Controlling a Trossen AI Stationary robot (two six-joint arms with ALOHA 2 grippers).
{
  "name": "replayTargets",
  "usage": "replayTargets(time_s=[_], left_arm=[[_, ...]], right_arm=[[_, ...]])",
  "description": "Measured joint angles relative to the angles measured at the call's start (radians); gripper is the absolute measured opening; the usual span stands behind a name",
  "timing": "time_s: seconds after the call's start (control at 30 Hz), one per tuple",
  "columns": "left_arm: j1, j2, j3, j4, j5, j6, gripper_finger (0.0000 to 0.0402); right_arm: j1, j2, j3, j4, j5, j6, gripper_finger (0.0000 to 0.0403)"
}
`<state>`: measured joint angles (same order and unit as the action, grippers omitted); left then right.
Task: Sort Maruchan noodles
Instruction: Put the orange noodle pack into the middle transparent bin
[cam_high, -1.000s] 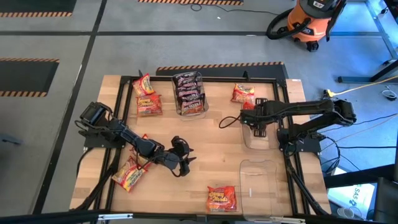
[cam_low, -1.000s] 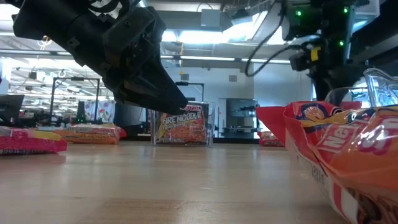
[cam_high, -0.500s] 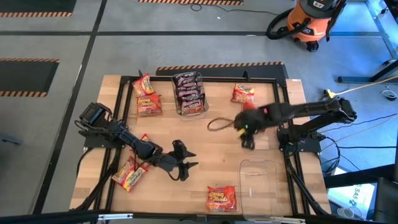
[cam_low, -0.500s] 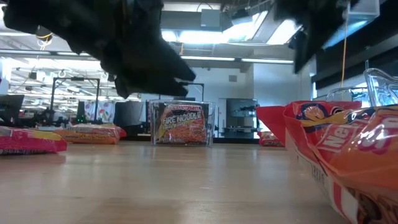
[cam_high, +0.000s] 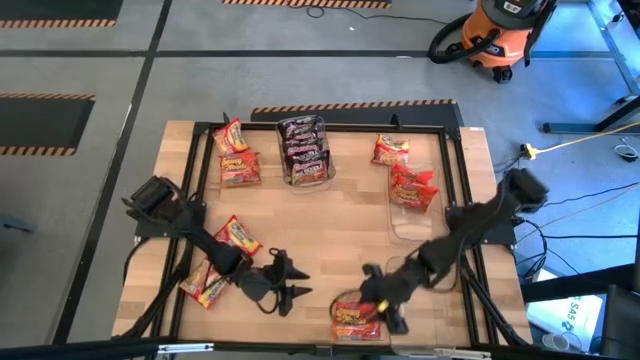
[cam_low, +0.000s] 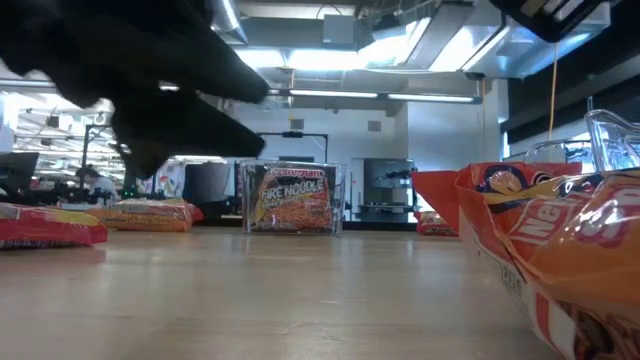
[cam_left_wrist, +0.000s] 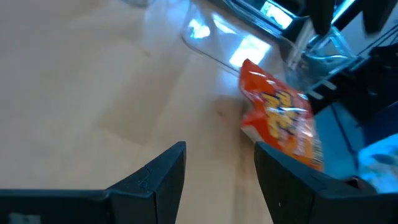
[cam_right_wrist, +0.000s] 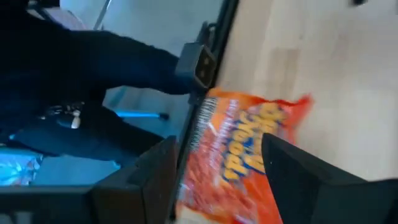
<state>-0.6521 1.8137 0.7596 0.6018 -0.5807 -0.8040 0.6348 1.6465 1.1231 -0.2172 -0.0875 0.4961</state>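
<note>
Swinging away from the clear plastic bin (cam_high: 414, 205) at the table's right, where red-orange packets (cam_high: 412, 187) now lie, the right gripper (cam_high: 384, 305) is poised, fingers apart and empty, over the orange crinkly noodle packet (cam_high: 355, 319) at the near edge — probably the next pick. The left gripper (cam_high: 288, 280) is hovering mid-table, fingers apart. There is no contact with the packet yet.
</note>
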Motion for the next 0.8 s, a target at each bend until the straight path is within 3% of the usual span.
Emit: replayTargets(time_s=[0.3, 0.47, 0.8], left_arm=[[-0.068, 0.000, 0.000, -0.007, -0.004, -0.086, 0.0185], [-0.096, 0.000, 0.000, -0.003, 0.016, -0.104, 0.0186], [-0.103, 0.000, 0.000, -0.002, 0.010, -0.118, 0.0186]], right_arm=[[0.061, 0.259, 0.231, -0.202, -0.014, 0.017, 0.0215], [0.050, 0.338, 0.270, -0.253, 0.002, 0.007, 0.0215], [-0.027, 0.369, 0.272, -0.165, 0.310, 0.003, 0.0215]])
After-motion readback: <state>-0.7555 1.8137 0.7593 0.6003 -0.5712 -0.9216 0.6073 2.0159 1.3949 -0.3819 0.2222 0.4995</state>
